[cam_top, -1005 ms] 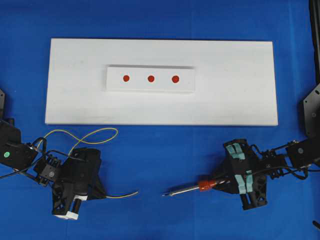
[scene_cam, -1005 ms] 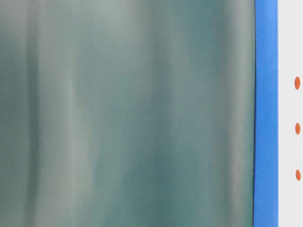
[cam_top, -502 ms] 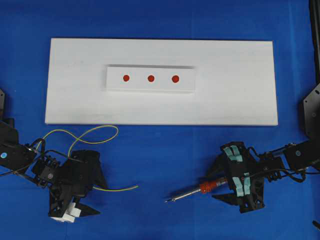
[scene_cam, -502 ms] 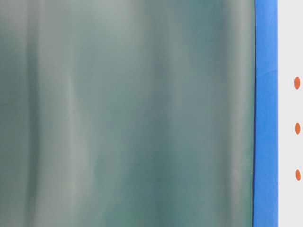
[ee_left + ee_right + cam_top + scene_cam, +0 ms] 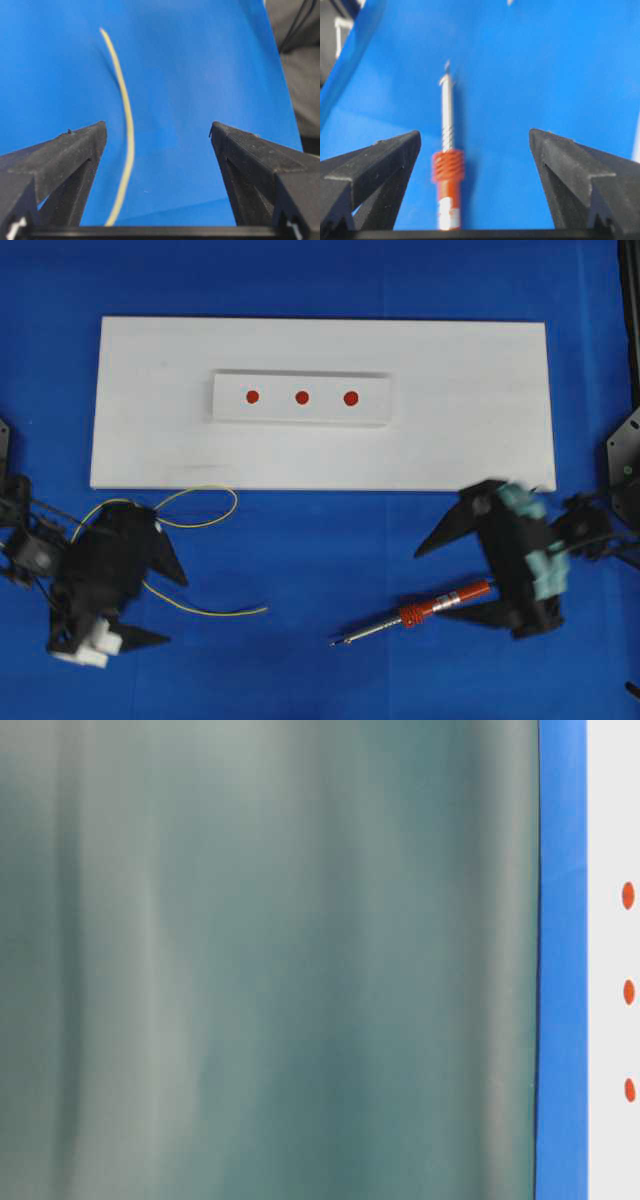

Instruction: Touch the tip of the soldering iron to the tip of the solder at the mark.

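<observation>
Orange-handled soldering iron point(image 5: 447, 170) lies untouched between the right fingers point(image 5: 380, 160), nearer one.

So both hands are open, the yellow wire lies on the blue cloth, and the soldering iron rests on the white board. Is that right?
Not quite. The soldering iron lies on the blue cloth, below the white board, as the overhead view shows. The rest holds: the left hand and right hand are open, and the yellow wire lies on the cloth.
</observation>
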